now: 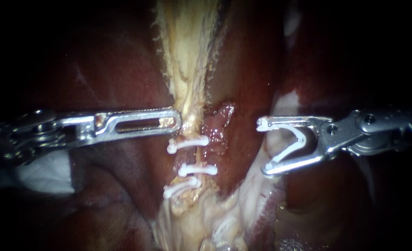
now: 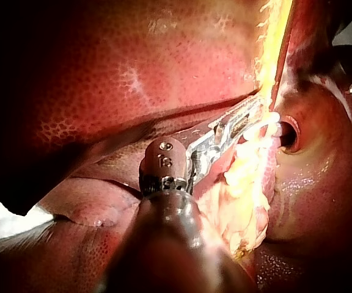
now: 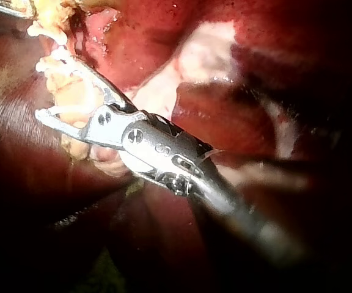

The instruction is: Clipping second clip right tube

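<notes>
Three white clips (image 1: pixel 187 143) (image 1: pixel 197 170) (image 1: pixel 182 187) lie across a pale yellowish tube (image 1: pixel 192 155) at the centre. A raw reddish strip (image 1: pixel 220 122) runs just to its right. My left instrument (image 1: pixel 176 122) comes in level from the left. Its slotted jaws lie together, and their tip is shut on the pale tissue strand (image 1: pixel 186 88) just above the top clip. The left wrist view also shows the left instrument (image 2: pixel 256 113) buried in that strand. My right instrument (image 1: pixel 262 148) sits to the right, apart from the tubes. Its jaws stand wide apart with an open white clip (image 1: pixel 287 145) seated between them.
Dark red liver (image 1: pixel 122 74) lies on both sides. Pale fatty tissue (image 1: pixel 215 223) spreads below the clips. White gauze (image 1: pixel 43 174) shows under the left shaft. In the right wrist view the right instrument (image 3: pixel 57 88) points at the yellow tissue (image 3: pixel 72 91).
</notes>
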{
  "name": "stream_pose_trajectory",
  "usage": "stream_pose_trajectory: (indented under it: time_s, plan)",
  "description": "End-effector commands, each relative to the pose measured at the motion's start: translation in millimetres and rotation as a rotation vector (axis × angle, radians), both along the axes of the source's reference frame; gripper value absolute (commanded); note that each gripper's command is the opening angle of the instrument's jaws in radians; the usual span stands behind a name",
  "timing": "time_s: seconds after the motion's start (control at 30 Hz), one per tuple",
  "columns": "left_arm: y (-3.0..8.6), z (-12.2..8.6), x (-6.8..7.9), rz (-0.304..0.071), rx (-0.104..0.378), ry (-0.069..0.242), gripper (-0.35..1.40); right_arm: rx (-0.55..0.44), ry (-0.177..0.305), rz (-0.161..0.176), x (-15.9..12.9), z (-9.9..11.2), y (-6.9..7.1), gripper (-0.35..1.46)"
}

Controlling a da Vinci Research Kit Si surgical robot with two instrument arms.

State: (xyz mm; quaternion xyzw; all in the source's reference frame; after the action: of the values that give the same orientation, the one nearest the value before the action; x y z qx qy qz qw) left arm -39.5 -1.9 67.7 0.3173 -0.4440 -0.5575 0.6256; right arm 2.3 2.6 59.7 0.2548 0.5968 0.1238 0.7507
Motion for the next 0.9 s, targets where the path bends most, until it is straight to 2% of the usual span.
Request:
stream_pose_trajectory:
  time_s: [0.03,0.2,0.3,0.63,0.73,0.9]
  plan:
    - [0.0,0.0,0.0,0.000,0.000,0.000,-0.35,0.000,0.000,0.000,0.0,0.0,0.0,0.60]
    - [0.0,-0.5,0.2,0.001,0.002,-0.001,-0.35,-0.002,-0.001,0.001,0.2,0.3,-0.1,0.60]
    - [0.2,-1.2,0.8,0.004,0.006,-0.004,-0.35,-0.008,-0.002,0.001,0.9,1.2,-0.8,0.60]
    - [0.7,-4.0,4.7,-0.006,0.011,0.006,-0.35,0.028,-0.008,-0.004,4.4,7.0,-3.2,0.60]
    - [0.8,-4.9,4.9,-0.011,0.013,0.002,-0.35,0.042,-0.012,-0.005,5.7,9.0,-3.9,0.60]
    - [0.2,-6.1,4.6,-0.017,0.013,0.003,-0.35,0.067,-0.020,-0.005,8.1,12.6,-4.8,0.60]
